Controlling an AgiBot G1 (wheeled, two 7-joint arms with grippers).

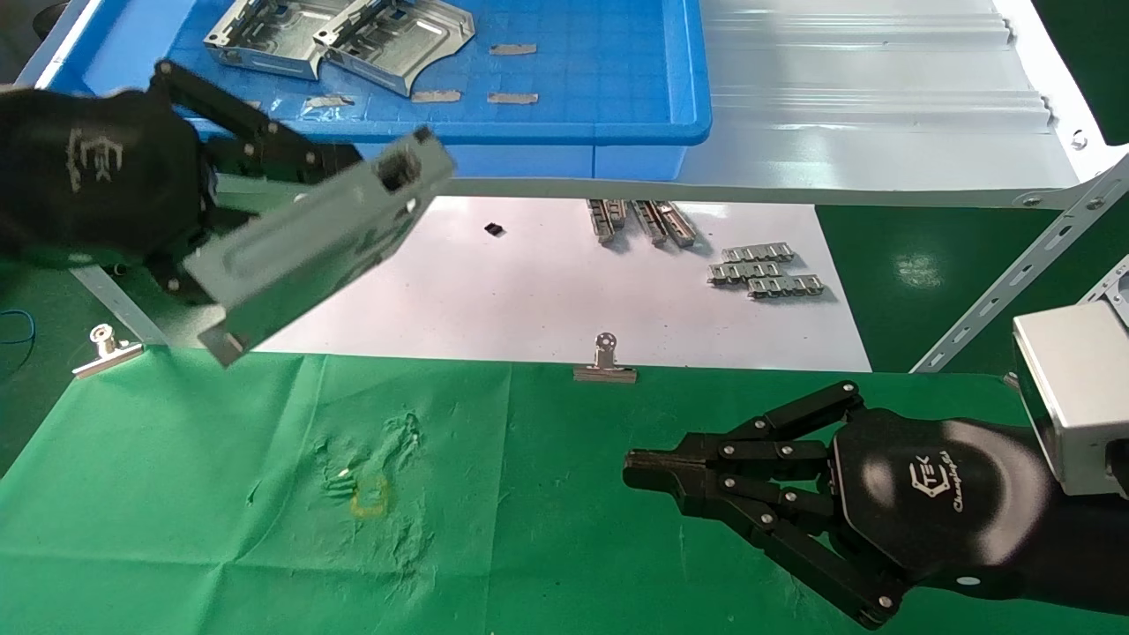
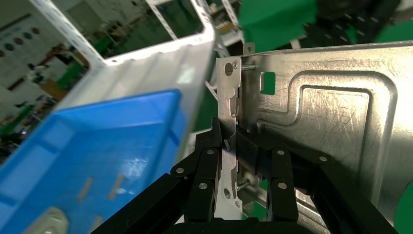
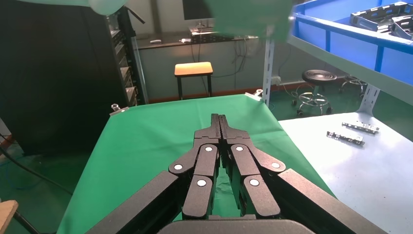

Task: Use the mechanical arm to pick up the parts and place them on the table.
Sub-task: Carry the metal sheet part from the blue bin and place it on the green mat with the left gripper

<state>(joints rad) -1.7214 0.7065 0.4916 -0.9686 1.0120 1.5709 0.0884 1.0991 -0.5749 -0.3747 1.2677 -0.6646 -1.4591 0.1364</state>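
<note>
While the right gripper (image 1: 637, 467) idled closed and empty, the left gripper (image 1: 287, 181) clamped a part (image 1: 322, 238) jutting lengthwise beyond its fingertips, aloft, with the table (image 1: 529, 494) directly below.

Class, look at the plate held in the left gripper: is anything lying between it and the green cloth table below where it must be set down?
Nothing visible does. The left gripper holds the plate in the air beside the blue bin; the green cloth table under it is bare.
</note>
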